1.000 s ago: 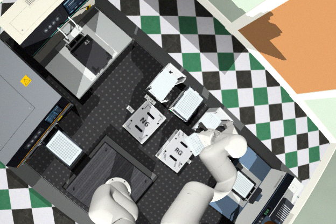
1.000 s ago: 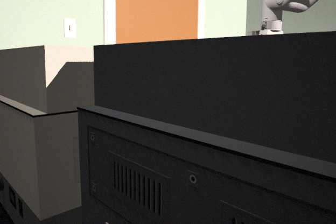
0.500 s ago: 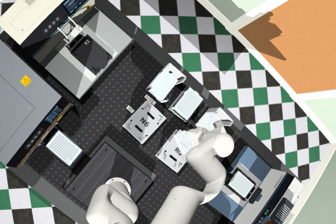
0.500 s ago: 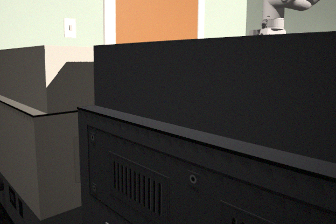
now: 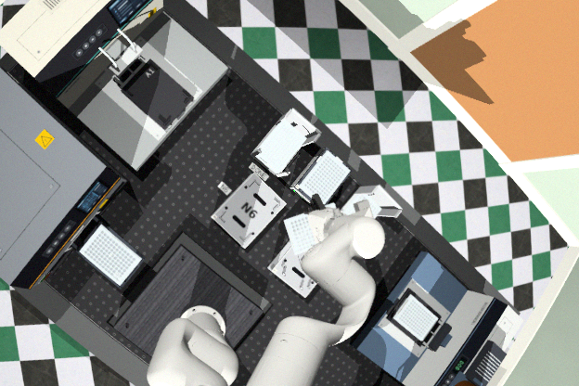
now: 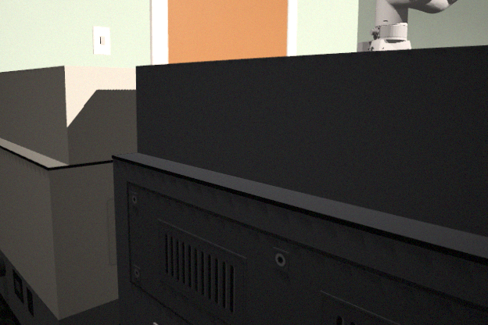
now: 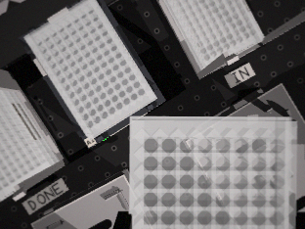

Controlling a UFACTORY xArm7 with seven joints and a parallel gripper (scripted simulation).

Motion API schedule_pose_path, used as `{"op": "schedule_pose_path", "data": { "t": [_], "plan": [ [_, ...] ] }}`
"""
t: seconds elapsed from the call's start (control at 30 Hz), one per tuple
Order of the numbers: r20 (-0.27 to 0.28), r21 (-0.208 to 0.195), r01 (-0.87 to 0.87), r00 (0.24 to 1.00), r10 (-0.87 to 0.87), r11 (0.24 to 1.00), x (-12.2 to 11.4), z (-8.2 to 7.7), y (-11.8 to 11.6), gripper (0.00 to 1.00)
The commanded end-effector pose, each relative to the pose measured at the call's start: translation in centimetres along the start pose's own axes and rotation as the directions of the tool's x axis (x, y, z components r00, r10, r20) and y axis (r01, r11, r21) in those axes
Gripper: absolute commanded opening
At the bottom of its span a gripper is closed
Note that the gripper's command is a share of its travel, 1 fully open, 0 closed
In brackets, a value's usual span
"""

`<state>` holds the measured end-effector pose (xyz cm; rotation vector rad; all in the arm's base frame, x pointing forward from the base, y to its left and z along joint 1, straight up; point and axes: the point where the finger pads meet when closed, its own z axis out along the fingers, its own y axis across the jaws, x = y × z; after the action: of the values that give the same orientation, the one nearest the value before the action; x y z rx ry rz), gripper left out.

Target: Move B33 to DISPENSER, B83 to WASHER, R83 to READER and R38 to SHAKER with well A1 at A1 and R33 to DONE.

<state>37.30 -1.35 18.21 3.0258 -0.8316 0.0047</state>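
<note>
My gripper [image 5: 309,228] is shut on a white well plate [image 5: 299,232] and holds it in the air over the RG nest [image 5: 293,274]. The same plate fills the lower right of the wrist view [image 7: 212,173]; its label is not readable. The IN rack [image 7: 210,29], with a plate inside, lies past it, and in the top view it shows right of my wrist [image 5: 374,201]. The DONE rack [image 7: 20,137] holds a plate and also shows in the top view [image 5: 285,143]. Between the racks a plate [image 7: 90,73] sits in a nest. The cream instrument's nest [image 5: 156,89], marked A1, is empty.
Nest N6 [image 5: 248,211] is empty. A plate [image 5: 110,255] sits at the grey instrument on the left, another [image 5: 414,315] on the blue instrument at the lower right. In the exterior view only my arm's upper part [image 6: 394,33] shows above a dark housing.
</note>
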Motion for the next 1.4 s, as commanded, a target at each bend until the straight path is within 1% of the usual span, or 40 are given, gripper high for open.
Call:
{"op": "schedule_pose_path", "data": {
  "t": [0.0, 0.17, 0.53, 0.6, 0.8, 1.1, 1.17, 1.37],
  "plan": [
    [-0.005, 0.002, -0.002, 1.0, 0.002, 1.0, -0.3, -0.2, -0.6, 0.0],
    [-0.004, 0.002, -0.002, 1.0, 0.002, 1.0, -1.1, -0.2, -1.6, 0.0],
    [-0.004, 0.003, -0.129, 0.992, 0.129, 0.992, -3.0, -0.2, -4.8, 0.0],
    [-0.004, 0.003, -0.129, 0.992, 0.129, 0.992, -3.0, -0.2, -4.8, 0.0],
    [-0.004, 0.003, -0.129, 0.992, 0.129, 0.992, -4.0, -0.2, -6.5, 0.0],
    [-0.003, 0.004, -0.232, 0.973, 0.232, 0.973, -5.5, -0.2, -9.2, 0.0],
    [-0.003, 0.004, -0.232, 0.973, 0.232, 0.973, -5.5, -0.2, -9.2, 0.0],
    [-0.003, 0.004, -0.253, 0.967, 0.253, 0.967, -6.4, -0.2, -10.9, 0.0]
  ]
}}
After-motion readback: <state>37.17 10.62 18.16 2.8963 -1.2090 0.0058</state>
